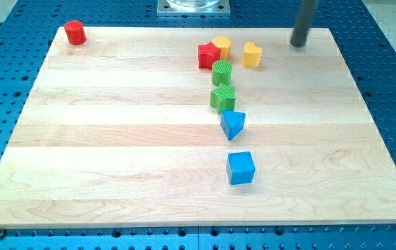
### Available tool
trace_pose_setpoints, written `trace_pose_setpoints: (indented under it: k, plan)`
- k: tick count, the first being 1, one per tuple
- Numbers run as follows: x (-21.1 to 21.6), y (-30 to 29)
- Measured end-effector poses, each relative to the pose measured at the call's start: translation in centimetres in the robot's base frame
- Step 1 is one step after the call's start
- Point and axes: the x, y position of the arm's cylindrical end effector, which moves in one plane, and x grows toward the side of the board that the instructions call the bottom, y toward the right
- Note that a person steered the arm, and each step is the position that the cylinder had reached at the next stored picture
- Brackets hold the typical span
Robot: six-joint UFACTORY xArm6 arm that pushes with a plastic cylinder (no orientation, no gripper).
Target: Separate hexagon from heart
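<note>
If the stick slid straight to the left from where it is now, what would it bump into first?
Probably the yellow heart. My tip sits to its right, apart from it, nothing between. The yellow hexagon comes next. Depth is hard to judge.

No readable text, labels, brands, numbers or signs anywhere in view. Wooden board (114,139), blue perforated table (392,83) and the coloured blocks all show plain, unmarked surfaces. Metal plate at the view's top (192,7): no legible marking either.

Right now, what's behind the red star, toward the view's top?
The yellow hexagon sits right behind the red star, its lower left edge hidden. My tip is well right of both.
</note>
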Motion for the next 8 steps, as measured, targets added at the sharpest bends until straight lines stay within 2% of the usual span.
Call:
trace_pose_setpoints:
  k: [1,2,3,4,5,6,7,8]
  plan:
    - [3.1,-6.3]
    - [3.0,-14.2]
    - [1.1,-20.6]
    - [0.8,-20.7]
    - [-3.1,-14.8]
    - [-4.4,-17.3]
    - [-3.4,-23.8]
    - [-4.7,-21.9]
